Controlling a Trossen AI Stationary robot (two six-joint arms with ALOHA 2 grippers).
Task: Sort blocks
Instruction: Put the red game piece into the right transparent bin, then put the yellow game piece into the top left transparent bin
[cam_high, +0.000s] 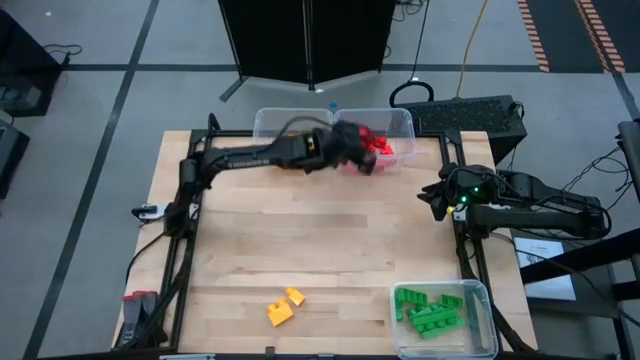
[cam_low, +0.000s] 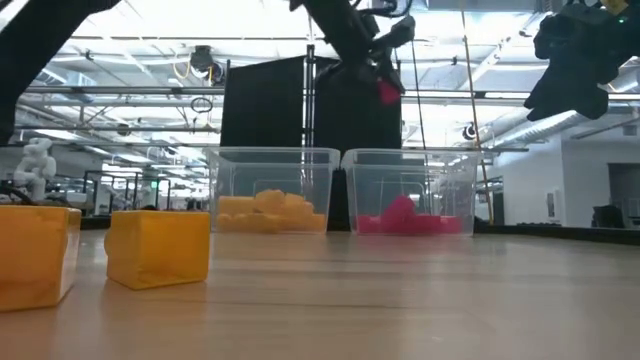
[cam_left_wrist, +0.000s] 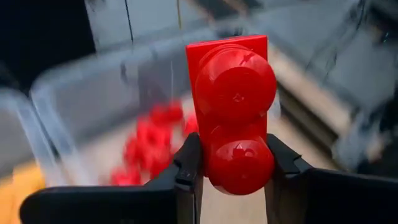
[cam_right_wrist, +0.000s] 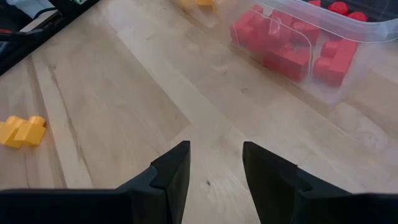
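Left tool (cam_high: 358, 152) is reaching out over the far bin pair at 12 o'clock on the bench (cam_high: 320, 240), hanging above the right-hand clear bin (cam_high: 400, 125). It is gripping 1 red block (cam_left_wrist: 233, 112), 2 studs facing the wrist camera, fingers (cam_left_wrist: 186, 171) pressing on both sides of the lower stud. In the low view that red block (cam_low: 387, 92) is showing well above the bin rim, not touching it.

Red blocks (cam_right_wrist: 289, 46) are lying in that bin, piled on its floor. The neighbouring clear bin (cam_high: 285, 122), just beside it on the left, is holding yellow-orange blocks (cam_low: 265, 212).

2 yellow-orange blocks (cam_high: 283, 306) are sitting loose on the bench at about 6 o'clock, near the front edge, just beside each other; cannot tell whether they are touching. They are filling the near left of the low view.

A 3rd clear bin (cam_high: 480, 300) is sitting at 4 to 5 o'clock, front right corner, holding green blocks (cam_high: 430, 310).

Right tool (cam_high: 437, 197) is waiting at 3 o'clock by the bench edge, raised off the surface. Its fingers (cam_right_wrist: 171, 171) are standing apart with nothing between them, bare wood showing through the gap.
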